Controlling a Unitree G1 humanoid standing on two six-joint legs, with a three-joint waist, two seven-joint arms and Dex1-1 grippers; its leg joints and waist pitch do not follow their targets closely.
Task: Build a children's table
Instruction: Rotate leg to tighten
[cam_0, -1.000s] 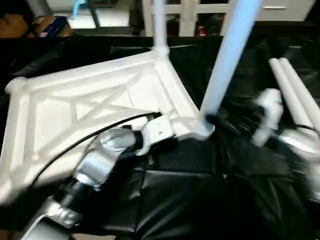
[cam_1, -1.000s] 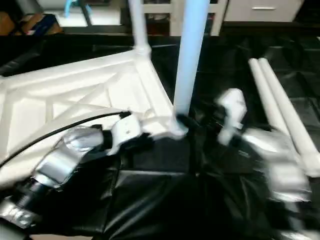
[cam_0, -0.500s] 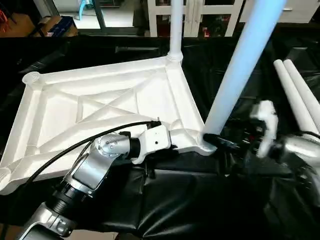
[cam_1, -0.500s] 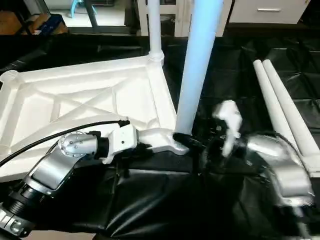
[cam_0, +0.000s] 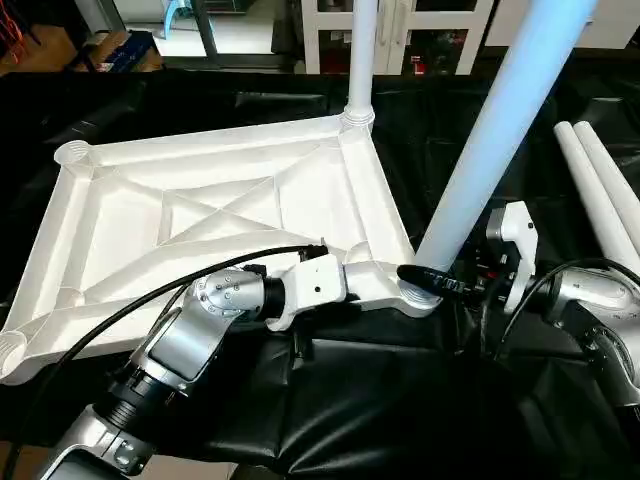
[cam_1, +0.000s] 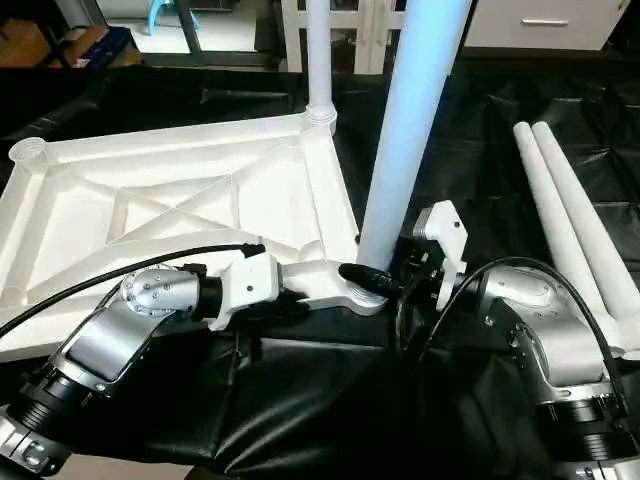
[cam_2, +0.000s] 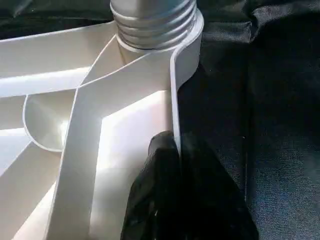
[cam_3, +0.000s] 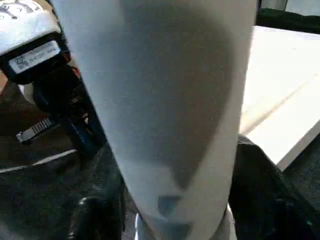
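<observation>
The children's table top (cam_0: 200, 205) lies upside down on black cloth, its X-ribs facing up. One white leg (cam_0: 362, 50) stands in the far right corner socket. A second leg (cam_0: 500, 130) stands in the near right socket (cam_0: 415, 297). My left gripper (cam_2: 176, 142) is shut on the top's rim just beside that near socket. At the base of the near leg, my right gripper (cam_0: 435, 285) is closed around it, with one black finger (cam_3: 95, 210) on each side of the leg (cam_3: 175, 100). Two loose legs (cam_1: 570, 220) lie side by side at the right.
Crinkled black cloth (cam_0: 380, 400) covers the work surface. A black cable (cam_0: 150, 300) runs along my left forearm over the table top. White furniture (cam_0: 320, 25) and a cardboard box (cam_0: 40, 45) stand behind the far edge.
The camera has tilted, so the whole picture shifted. My right gripper has come in from the right to the near leg's base and narrowed around it. My left gripper keeps its hold on the rim.
</observation>
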